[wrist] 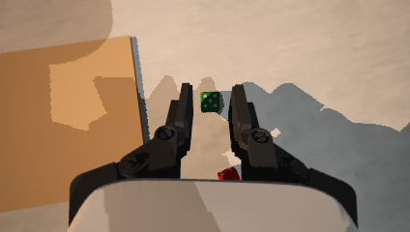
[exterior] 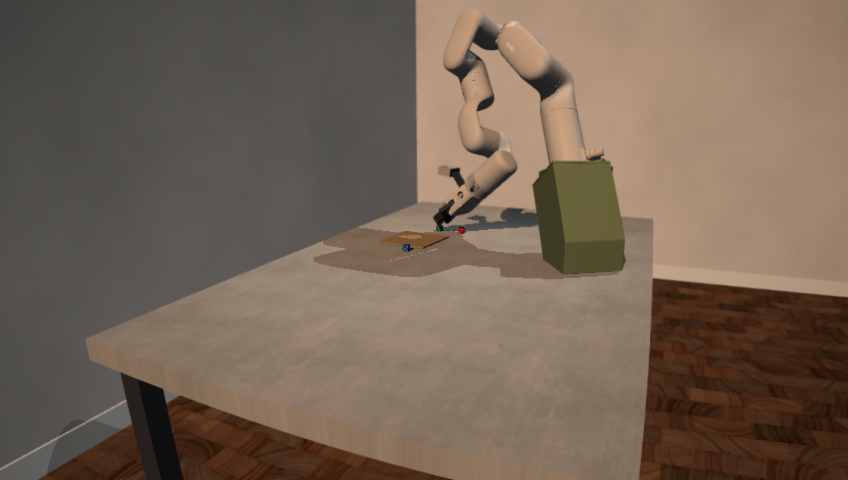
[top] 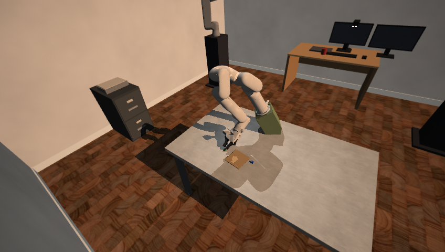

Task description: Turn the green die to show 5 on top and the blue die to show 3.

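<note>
My gripper (top: 226, 146) (exterior: 440, 220) (wrist: 211, 99) is open, tilted low over the table. The green die (top: 224, 150) (exterior: 439, 228) (wrist: 210, 101) is on the table beside the mat, in the gap between the fingers in the wrist view, touching neither. Its face towards the wrist camera shows five pips. The brown mat (top: 242, 163) (exterior: 428, 240) (wrist: 29, 145) lies flat. The blue die (top: 251, 161) (exterior: 405, 248) stands close off its edge; its top number is too small to read. The red die (exterior: 461, 230) (wrist: 228, 174) is on the table, partly cut off by the gripper body in the wrist view.
The table (top: 327, 175) (exterior: 357, 333) extends around the mat. The green arm base (top: 268, 124) (exterior: 580, 220) stands on it. Arm shadows and a thin bright line fall near the mat and the blue die.
</note>
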`<control>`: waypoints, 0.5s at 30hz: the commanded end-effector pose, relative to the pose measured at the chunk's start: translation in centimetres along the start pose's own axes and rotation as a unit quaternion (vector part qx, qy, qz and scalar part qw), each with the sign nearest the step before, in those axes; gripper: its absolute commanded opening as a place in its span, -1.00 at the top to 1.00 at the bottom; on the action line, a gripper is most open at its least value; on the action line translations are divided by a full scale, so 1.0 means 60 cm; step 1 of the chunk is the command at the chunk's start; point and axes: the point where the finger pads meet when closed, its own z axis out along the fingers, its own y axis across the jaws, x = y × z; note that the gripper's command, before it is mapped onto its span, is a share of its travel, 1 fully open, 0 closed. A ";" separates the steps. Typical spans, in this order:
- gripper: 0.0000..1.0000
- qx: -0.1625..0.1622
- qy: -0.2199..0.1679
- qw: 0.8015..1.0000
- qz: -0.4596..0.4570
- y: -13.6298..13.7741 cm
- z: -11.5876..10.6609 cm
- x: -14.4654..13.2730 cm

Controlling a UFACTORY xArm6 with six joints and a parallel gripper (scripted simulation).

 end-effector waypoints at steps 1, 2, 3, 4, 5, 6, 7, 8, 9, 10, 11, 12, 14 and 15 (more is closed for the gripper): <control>0.38 0.000 0.000 1.000 0.000 0.000 -0.024 0.001; 0.38 0.000 0.000 1.000 0.000 0.000 -0.028 0.001; 0.38 0.000 0.000 1.000 0.000 0.000 -0.032 0.001; 0.38 0.000 0.000 1.000 0.000 0.000 -0.034 0.001; 0.38 0.000 0.000 1.000 0.000 0.000 -0.036 0.001; 0.38 0.000 0.000 1.000 0.000 0.000 -0.037 0.001; 0.38 0.000 0.000 1.000 0.000 0.000 -0.037 0.001; 0.38 0.000 0.000 1.000 0.000 0.000 -0.037 0.001; 0.38 0.000 0.000 1.000 0.000 0.000 -0.037 0.001; 0.38 -0.001 0.000 1.000 -0.001 0.000 -0.037 0.001; 0.38 -0.002 -0.001 1.000 -0.002 0.002 -0.037 0.001; 0.38 -0.002 -0.001 1.000 -0.002 0.002 -0.037 0.001; 0.38 -0.006 -0.002 1.000 -0.005 0.004 -0.036 0.000; 0.38 -0.011 -0.005 1.000 -0.009 0.008 -0.035 0.000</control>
